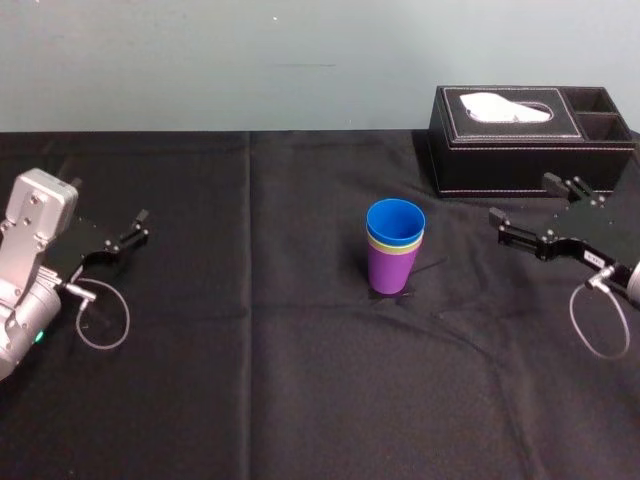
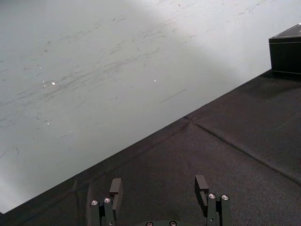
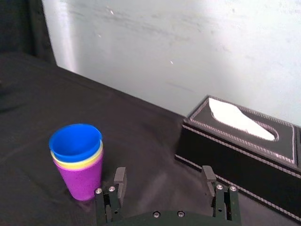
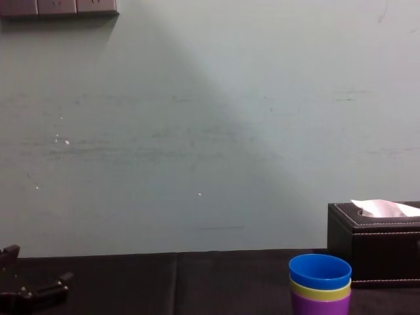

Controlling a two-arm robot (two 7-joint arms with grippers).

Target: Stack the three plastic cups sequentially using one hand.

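The three plastic cups stand nested upright in one stack at the middle of the black table: the blue cup (image 1: 395,220) innermost, the yellow-green cup (image 1: 394,247) showing as a rim below it, the purple cup (image 1: 391,270) on the outside. In the right wrist view, blue (image 3: 75,141), yellow-green (image 3: 81,163) and purple (image 3: 85,178) sit apart from my right gripper (image 3: 164,175). The right gripper (image 1: 522,198) hovers open and holding nothing to the right of the stack. My left gripper (image 1: 141,225) rests open at the table's far left, its fingers (image 2: 115,187) holding nothing.
A black tissue box (image 1: 530,140) with white tissue stands at the back right, close behind the right gripper. The wall runs along the table's far edge. Black cloth (image 1: 260,350) covers the table.
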